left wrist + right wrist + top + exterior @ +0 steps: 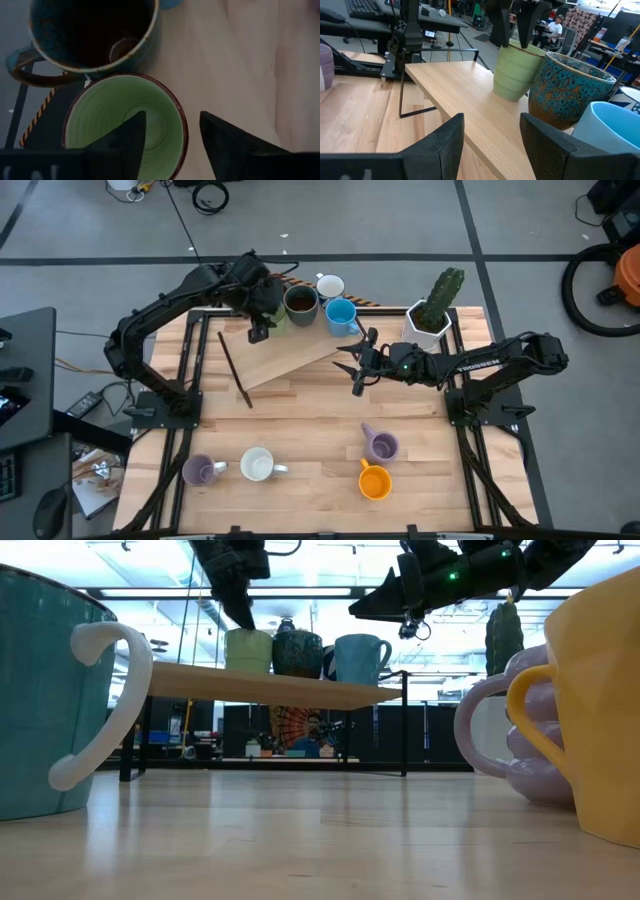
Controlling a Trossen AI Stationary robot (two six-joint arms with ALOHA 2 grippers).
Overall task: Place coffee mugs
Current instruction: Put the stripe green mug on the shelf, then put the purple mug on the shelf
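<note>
Three mugs stand in a row on a raised wooden shelf [290, 350] at the far middle: a green mug [125, 120], a dark brown mug [300, 302] and a blue mug [340, 315]. A white mug [329, 285] stands behind them. My left gripper [172, 117] is open above the green mug, one finger inside and one outside its rim [184, 131], with a gap on both sides. My right gripper [358, 365] is open and empty, held level above the shelf's right end and pointing at the mugs.
At the near edge stand a purple mug [200, 470], a white mug [258, 466], a second purple mug [380, 445] and an orange mug [374, 480]. A white pot with a cactus [432, 315] stands at the far right. A thin dark wire leg stands under the shelf's left end.
</note>
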